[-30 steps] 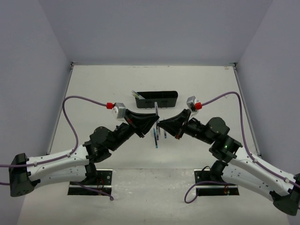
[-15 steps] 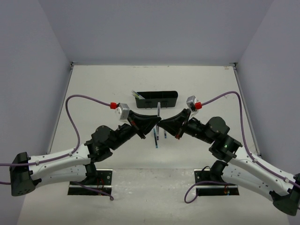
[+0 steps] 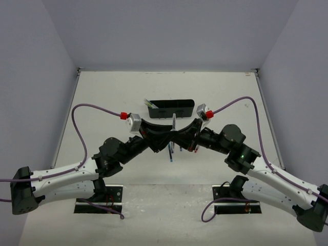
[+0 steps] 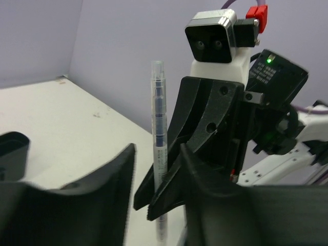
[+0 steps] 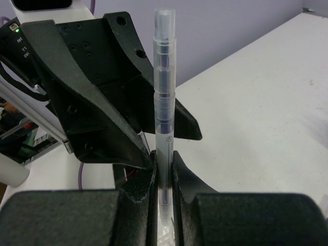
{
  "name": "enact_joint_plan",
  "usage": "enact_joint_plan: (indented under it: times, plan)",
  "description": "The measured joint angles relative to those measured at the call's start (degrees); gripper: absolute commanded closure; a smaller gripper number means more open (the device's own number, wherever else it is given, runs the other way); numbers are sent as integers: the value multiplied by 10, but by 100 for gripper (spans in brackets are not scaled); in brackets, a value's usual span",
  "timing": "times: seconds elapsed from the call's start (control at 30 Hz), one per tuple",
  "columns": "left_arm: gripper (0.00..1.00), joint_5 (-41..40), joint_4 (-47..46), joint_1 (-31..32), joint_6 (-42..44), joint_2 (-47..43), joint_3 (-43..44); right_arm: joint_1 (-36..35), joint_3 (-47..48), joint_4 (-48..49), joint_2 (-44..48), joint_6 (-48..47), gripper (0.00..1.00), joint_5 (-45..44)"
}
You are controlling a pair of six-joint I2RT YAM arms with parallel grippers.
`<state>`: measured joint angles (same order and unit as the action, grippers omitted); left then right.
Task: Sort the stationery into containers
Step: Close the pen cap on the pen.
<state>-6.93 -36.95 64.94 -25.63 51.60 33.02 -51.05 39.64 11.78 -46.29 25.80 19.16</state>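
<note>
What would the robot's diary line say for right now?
right pincer: shut on clear pen, upright | left pincer: open, astride it | tray: beyond both pincers

We see the pen as clear, glossy plastic, with a dark core showing through it. The right hand and the left hand both look like matt black plastic, slightly grainy, and the right one has a smooth edge. The surface is matt off-white and faintly speckled. The tray looks like black plastic. The camera housing has a silvery, metallic sheen.
</note>
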Motion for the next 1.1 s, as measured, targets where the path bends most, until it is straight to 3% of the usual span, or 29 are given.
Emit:
enact_joint_plan:
  times: [0.07, 0.17, 0.33, 0.5, 0.57, 0.73, 1.0, 1.1]
  plan:
    - [24, -4, 4, 0, 4, -3, 2, 0, 0, -2, 3, -1, 100, 0]
    - [25, -7, 21, 0, 11, -6, 14, 0, 0, -2, 8, -4, 100, 0]
    - [38, -14, 56, 0, 23, -11, 50, 0, 0, -4, 11, -10, 100, 12]
    - [43, -21, 81, 0, 34, -17, 93, 0, 0, -10, 10, -17, 100, 28]
    - [53, -21, 92, 0, 38, -15, 107, 0, 0, -14, 10, -19, 100, 35]
    - [56, -23, 121, 0, 37, 0, 137, 0, 0, -18, 10, -24, 100, 45]
    - [91, -9, 156, 0, 33, 15, 141, 0, 0, -25, 11, -28, 100, 45]
    - [100, -8, 159, 0, 28, 16, 141, 0, 0, -28, 12, -30, 100, 45]
